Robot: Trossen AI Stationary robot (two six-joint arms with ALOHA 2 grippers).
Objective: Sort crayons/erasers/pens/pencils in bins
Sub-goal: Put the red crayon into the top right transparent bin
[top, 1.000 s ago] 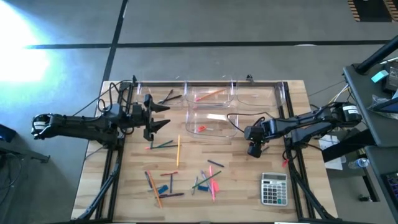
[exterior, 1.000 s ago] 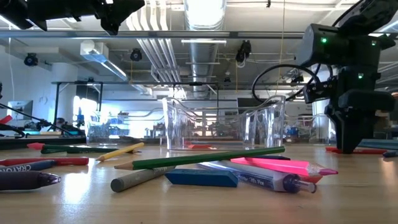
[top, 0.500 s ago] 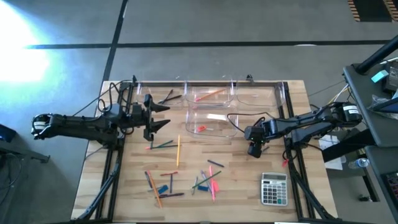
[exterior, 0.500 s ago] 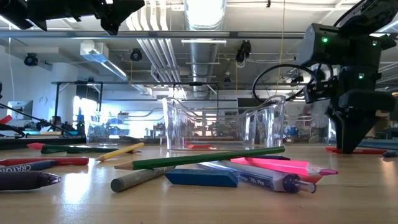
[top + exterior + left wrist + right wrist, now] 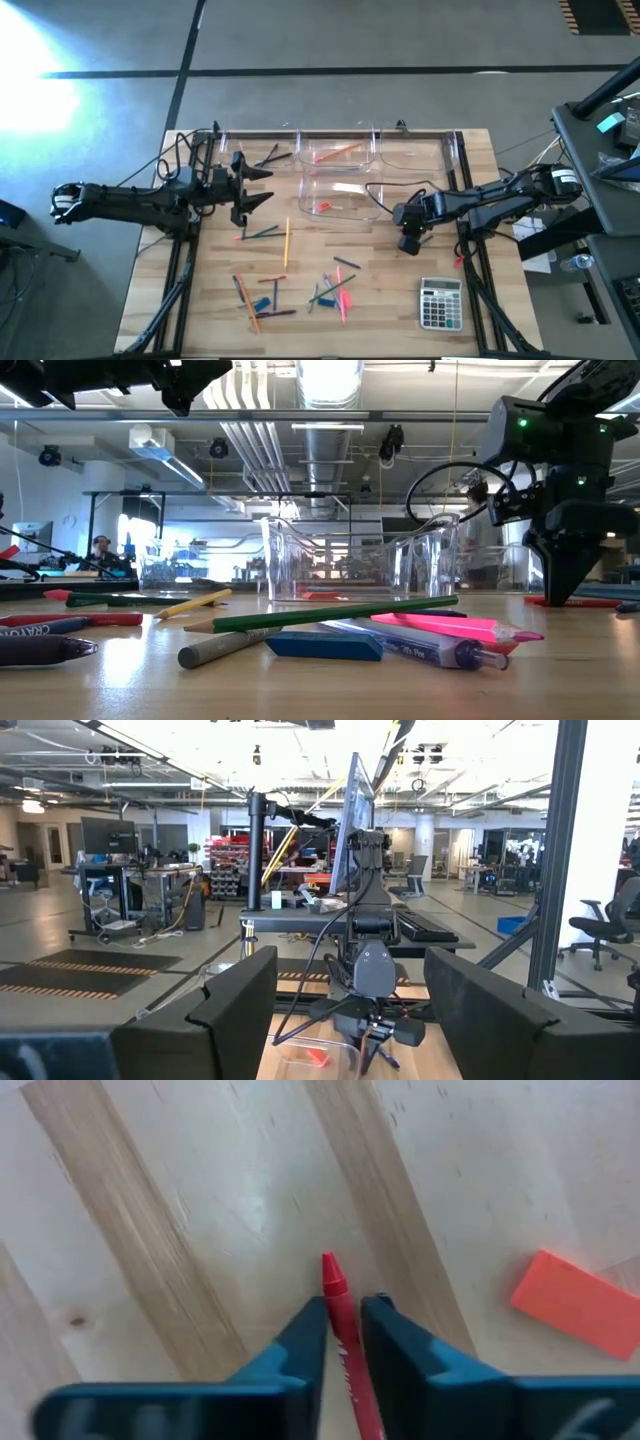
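A red crayon lies on the wooden table right of centre, and my right gripper is shut on it from above. An orange-red eraser lies close beside it. Pencils, pens, crayons and a blue eraser lie scattered at the near middle. Clear bins stand at the far side, with one nearer. My left gripper hangs open, raised above the table's left part, with nothing between its fingers. My right gripper pinches the red crayon between its two fingers, on the crayon's long sides a little behind its pointed tip. The fingers come steeply from above and lie across the crayon. The crayon lies flat on the table.
A grey calculator sits at the near right corner. A pile of sticks and a blue eraser fills the near middle in the low view. Bare wood lies between my right gripper and the calculator.
My right gripper has shut on the red crayon without moving from its place; in the low view its fingertips have drawn together to a point on the table.
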